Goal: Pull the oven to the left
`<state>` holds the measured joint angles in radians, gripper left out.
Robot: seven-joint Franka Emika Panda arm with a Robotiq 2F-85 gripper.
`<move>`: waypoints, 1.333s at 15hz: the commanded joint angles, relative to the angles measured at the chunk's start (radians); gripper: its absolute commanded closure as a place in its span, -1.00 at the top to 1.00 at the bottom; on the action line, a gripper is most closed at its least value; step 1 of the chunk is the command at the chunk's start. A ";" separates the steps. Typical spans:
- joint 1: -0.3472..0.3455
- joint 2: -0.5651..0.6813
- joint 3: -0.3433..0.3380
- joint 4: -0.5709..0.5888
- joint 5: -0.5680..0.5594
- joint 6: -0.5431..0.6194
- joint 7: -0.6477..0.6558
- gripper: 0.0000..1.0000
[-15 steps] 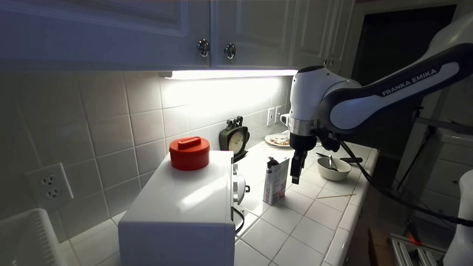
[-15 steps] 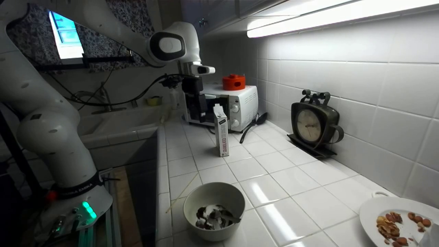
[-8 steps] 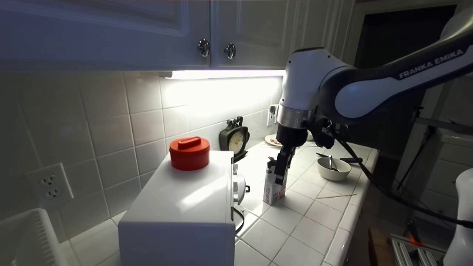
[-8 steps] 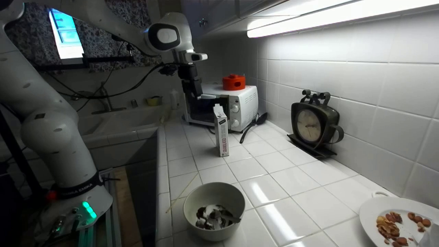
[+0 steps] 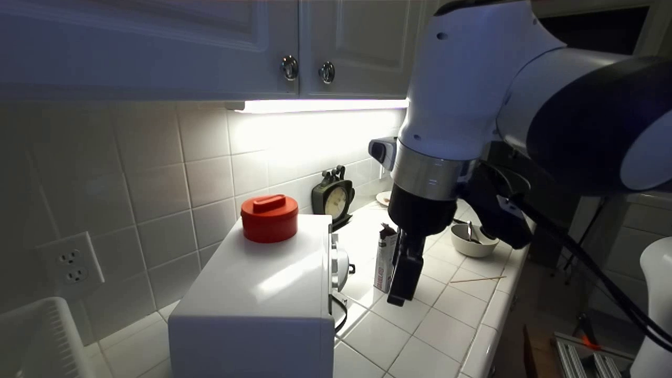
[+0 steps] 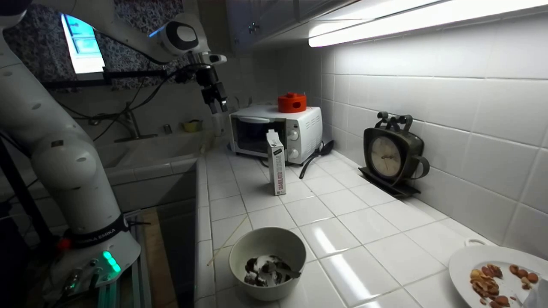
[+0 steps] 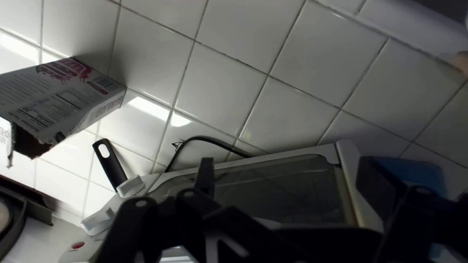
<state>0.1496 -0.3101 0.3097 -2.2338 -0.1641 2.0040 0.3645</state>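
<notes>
Hovering near the oven (image 5: pixel 247 302), presumably preparing for contact. Holding both fingers (image 7: pixel 205 175) of the end effector (image 6: pixel 218 107) well apart, gripping nothing, not appearing to touch the oven. Finding the oven on the table (image 6: pixel 317 209) near the sink (image 6: pixel 158 145), bearing a pot (image 5: pixel 269 219) on top and facing an upright carton (image 6: pixel 277 167) in an exterior view.

Probably calling for slow, steady force low on the body, ideally pressing square against one side; by tugging the handle (image 6: pixel 252 120), likely risking swinging the door (image 6: pixel 252 139) down instead. Expecting drag, maybe snagging on grout. Watching the pot for sliding, steering around the carton.

On materials: showing a boxy, smooth, white oven with dark glass in the door, a pale rounded handle and stubby knobs (image 6: pixel 293 135). Topping that with a squat, round, red pot of uncertain material. Seeing thin printed cardboard, torn at the top, on the carton, plus glossy square tiles (image 5: pixel 391 336) underneath.
</notes>
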 commanded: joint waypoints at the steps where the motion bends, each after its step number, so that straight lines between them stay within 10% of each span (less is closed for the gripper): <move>1: 0.028 0.028 0.046 0.025 -0.016 0.039 0.081 1.00; 8: 0.029 0.210 0.127 0.156 -0.113 0.043 0.299 1.00; 20: 0.239 0.603 0.020 0.471 -0.159 -0.007 0.668 1.00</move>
<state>0.3326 0.2134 0.3722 -1.8383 -0.2606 1.9615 1.0237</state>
